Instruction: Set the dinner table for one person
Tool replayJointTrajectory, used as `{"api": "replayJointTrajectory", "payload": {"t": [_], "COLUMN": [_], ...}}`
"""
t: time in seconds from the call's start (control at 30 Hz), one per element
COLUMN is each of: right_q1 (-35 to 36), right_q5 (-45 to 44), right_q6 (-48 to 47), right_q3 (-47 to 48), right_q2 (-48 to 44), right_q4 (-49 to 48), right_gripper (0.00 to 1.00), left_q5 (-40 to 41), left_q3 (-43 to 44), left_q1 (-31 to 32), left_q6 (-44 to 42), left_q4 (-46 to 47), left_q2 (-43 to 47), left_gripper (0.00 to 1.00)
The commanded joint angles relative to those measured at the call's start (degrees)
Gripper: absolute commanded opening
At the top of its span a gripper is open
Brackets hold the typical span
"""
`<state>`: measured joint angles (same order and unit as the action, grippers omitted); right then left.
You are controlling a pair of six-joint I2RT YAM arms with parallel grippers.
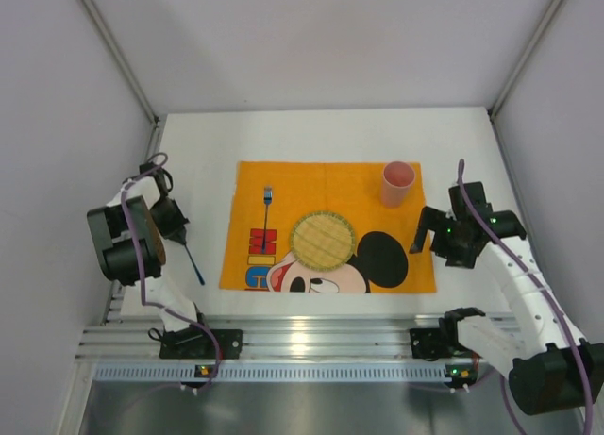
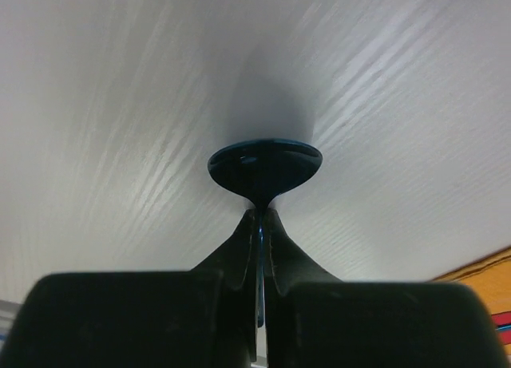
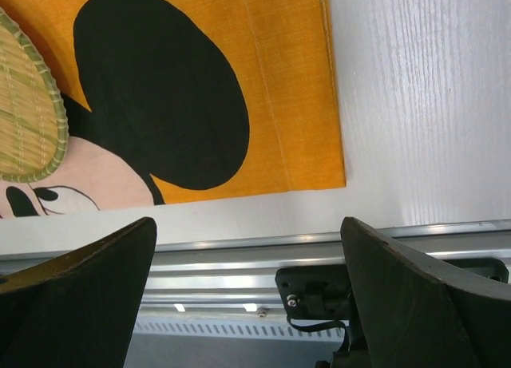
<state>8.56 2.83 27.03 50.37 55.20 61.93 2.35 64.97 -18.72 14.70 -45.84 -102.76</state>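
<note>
My left gripper (image 1: 181,239) is shut on a dark blue spoon (image 1: 194,265) over the white dinner table (image 1: 283,138), just left of the orange mat (image 1: 330,185). In the left wrist view the thin handle is pinched between the fingers (image 2: 239,248), and the spoon's bowl (image 2: 265,164) sticks out past them, close above the table (image 2: 120,104). A blue fork (image 1: 267,207), a round woven plate (image 1: 323,238) and a pink cup (image 1: 397,182) rest on the mat. My right gripper (image 1: 422,237) hangs open and empty by the mat's right edge.
A ribbed aluminium rail (image 1: 311,341) runs along the near edge with both arm bases on it. The right wrist view shows the mat's corner (image 3: 279,81), the woven plate (image 3: 28,120), the rail (image 3: 239,260) and bare table (image 3: 415,104). White walls enclose the table.
</note>
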Motion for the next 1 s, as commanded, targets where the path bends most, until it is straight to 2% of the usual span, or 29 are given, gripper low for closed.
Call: {"api": "replayJointTrajectory", "payload": {"t": [0.0, 0.13, 0.27, 0.33, 0.5, 0.67, 0.77, 0.97], "right_q1": [0.3, 0.3, 0.3, 0.3, 0.4, 0.3, 0.3, 0.4], "right_q5": [-0.6, 0.7, 2.1, 1.9, 0.4, 0.4, 0.3, 0.6], "right_q6": [-0.3, 1.0, 2.2, 2.2, 2.2, 3.5, 3.9, 4.8], "right_q3": [3.4, 7.7, 13.4, 14.9, 17.2, 16.6, 16.8, 17.2], "right_q2": [0.1, -0.1, -0.4, -1.1, -5.4, -10.1, -12.9, -17.8], "right_q4": [-1.6, 0.8, 3.7, 5.6, 9.7, 13.7, 16.3, 20.7], "right_gripper": [1.00, 1.00, 1.00, 1.00, 1.00, 1.00, 1.00, 1.00], "left_q5": [-4.2, -4.2, -4.6, -5.6, -8.2, -9.3, -7.9, -6.3], "left_q3": [5.5, 20.0, 29.1, 32.7, 37.8, 39.1, 42.3, 46.9], "left_q1": [3.0, 10.9, 24.7, 28.6, 43.1, 57.7, 64.0, 70.0], "left_q6": [1.6, 5.0, 10.0, 13.3, 19.3, 25.3, 26.6, 29.0], "left_q4": [4.5, -0.7, -2.5, -2.0, 0.7, 8.3, 10.2, 14.2], "left_q2": [0.0, 0.9, -0.2, -0.6, -4.9, -11.2, -16.0, -23.2], "left_gripper": [0.00, 0.00, 0.00, 0.00, 0.00, 0.00, 0.00, 0.00]}}
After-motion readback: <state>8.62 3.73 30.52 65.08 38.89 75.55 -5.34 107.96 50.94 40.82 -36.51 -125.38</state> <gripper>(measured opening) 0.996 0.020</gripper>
